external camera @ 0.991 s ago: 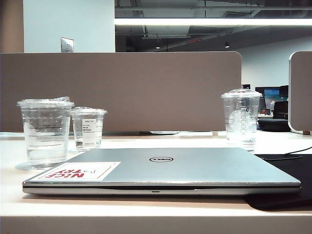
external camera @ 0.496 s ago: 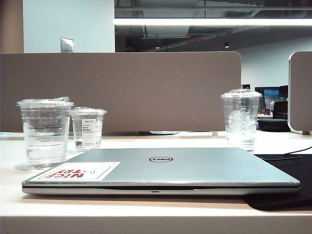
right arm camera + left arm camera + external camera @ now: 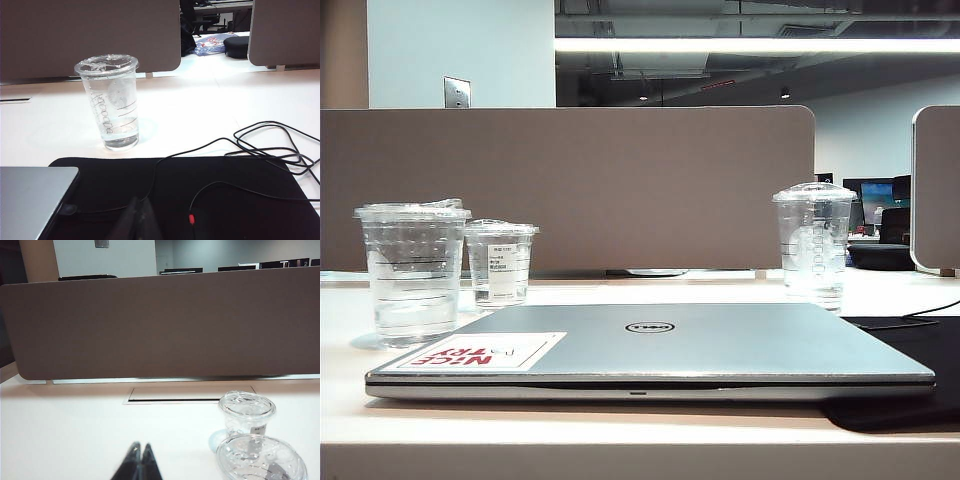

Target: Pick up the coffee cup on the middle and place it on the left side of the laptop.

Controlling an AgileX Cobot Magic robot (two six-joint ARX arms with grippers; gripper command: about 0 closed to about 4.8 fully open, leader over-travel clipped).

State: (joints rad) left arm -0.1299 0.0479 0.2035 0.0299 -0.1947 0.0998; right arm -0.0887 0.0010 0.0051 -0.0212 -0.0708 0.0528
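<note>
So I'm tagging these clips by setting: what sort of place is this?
Most likely an open-plan office: a desk backed by a grey partition, a closed laptop on it, and monitors at other desks beyond.

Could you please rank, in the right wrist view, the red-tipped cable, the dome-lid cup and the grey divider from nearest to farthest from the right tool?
From the shut right tool:
1. Red-tipped cable, beside it on the black mat.
2. Dome-lid cup, on the white desk beyond the mat.
3. Grey divider, behind the cup.
</note>
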